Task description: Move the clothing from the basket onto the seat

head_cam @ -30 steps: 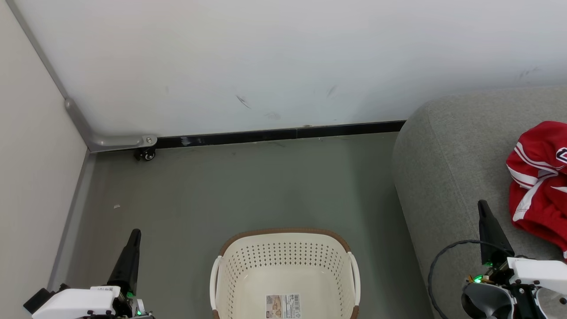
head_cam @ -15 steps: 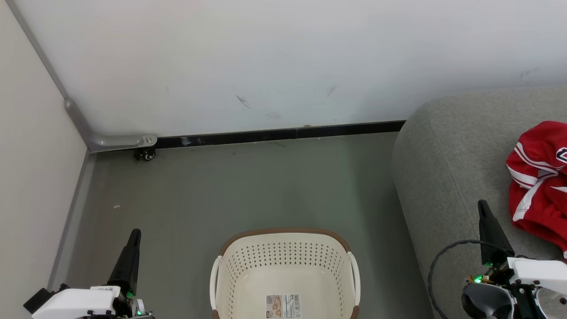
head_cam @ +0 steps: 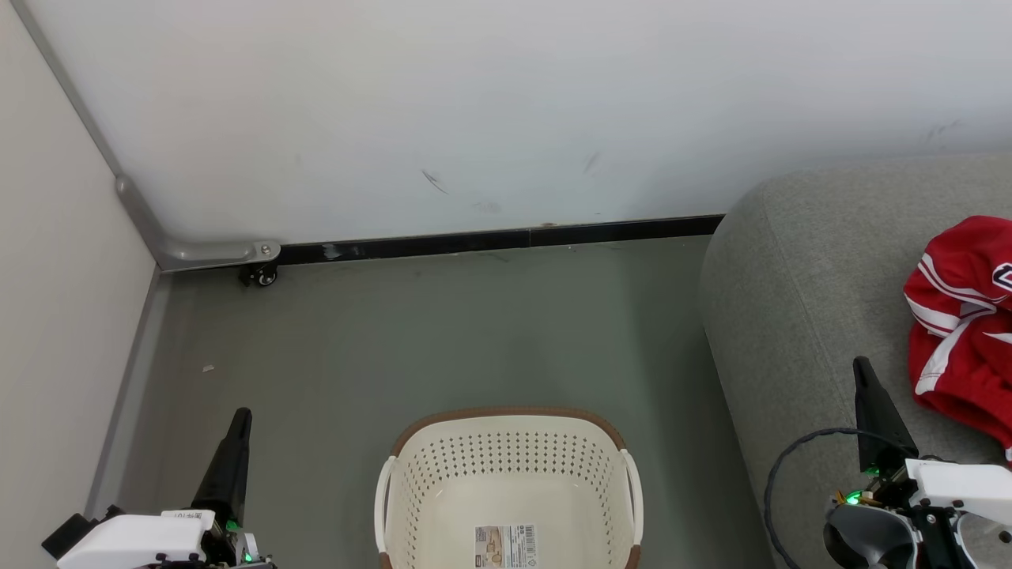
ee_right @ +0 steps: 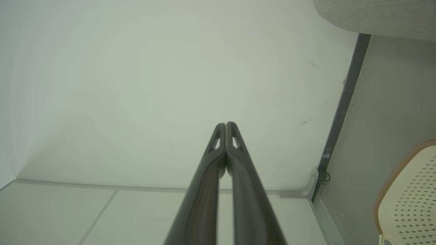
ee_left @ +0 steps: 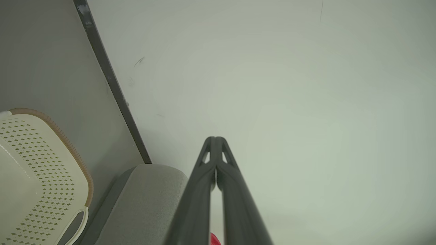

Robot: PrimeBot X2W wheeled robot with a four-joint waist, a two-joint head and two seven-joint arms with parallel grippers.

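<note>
On top of the seat (head_cam: 806, 300), a big cushion of light-grey woven fabric, well in from its rounded far-left corner, the clothing (head_cam: 961, 332) lies as a crumpled red heap. Its smooth folds are crossed by white stripes. Left of the seat and apart from its side, the basket (head_cam: 506, 454) stands on the matt grey-green floor (head_cam: 443, 332). It is cream plastic with rows of small holes, a brown rim and white loop handles. A label sticker (head_cam: 506, 545) lies flat on its bare bottom. The left gripper (head_cam: 243, 414) hangs over the floor left of the basket, its long dark tapered fingers pressed together tip to tip. The right gripper (head_cam: 860, 363) is likewise pressed together, over the seat's near-left part, close beside the clothing but not touching it.
</note>
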